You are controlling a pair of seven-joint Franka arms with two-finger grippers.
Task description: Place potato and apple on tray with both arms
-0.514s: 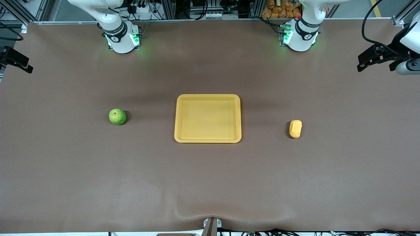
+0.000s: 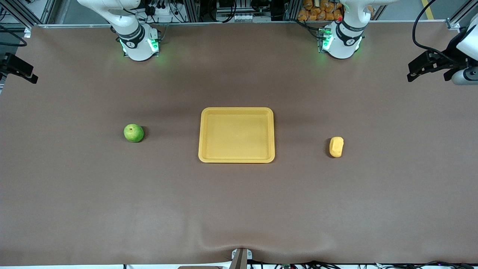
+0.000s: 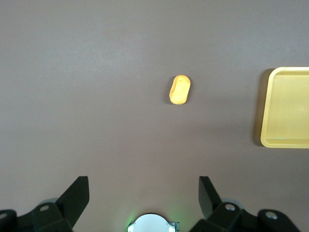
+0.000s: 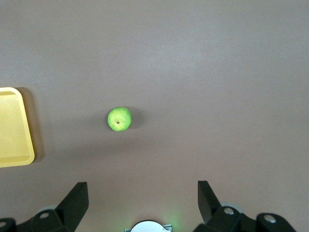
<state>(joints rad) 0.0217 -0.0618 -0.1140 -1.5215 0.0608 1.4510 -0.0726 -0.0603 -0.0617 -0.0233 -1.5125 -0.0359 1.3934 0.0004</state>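
Note:
The yellow tray (image 2: pixel 236 135) lies in the middle of the brown table and holds nothing. The green apple (image 2: pixel 133 133) rests toward the right arm's end, and the yellow-orange potato (image 2: pixel 336 147) toward the left arm's end. Both sit apart from the tray. My left gripper (image 3: pixel 143 186) is open and empty, high over the table near its base, with the potato (image 3: pixel 180 90) and a tray corner (image 3: pixel 287 108) below. My right gripper (image 4: pixel 141 186) is open and empty, high near its base, over the apple (image 4: pixel 119 119) and the tray edge (image 4: pixel 14 126).
The green-lit arm bases (image 2: pixel 140 43) (image 2: pixel 341 41) stand along the table edge farthest from the front camera. Black hardware juts in at each end of the table (image 2: pixel 18 69) (image 2: pixel 429 67). The cloth has a wrinkle (image 2: pixel 239 243) at the nearest edge.

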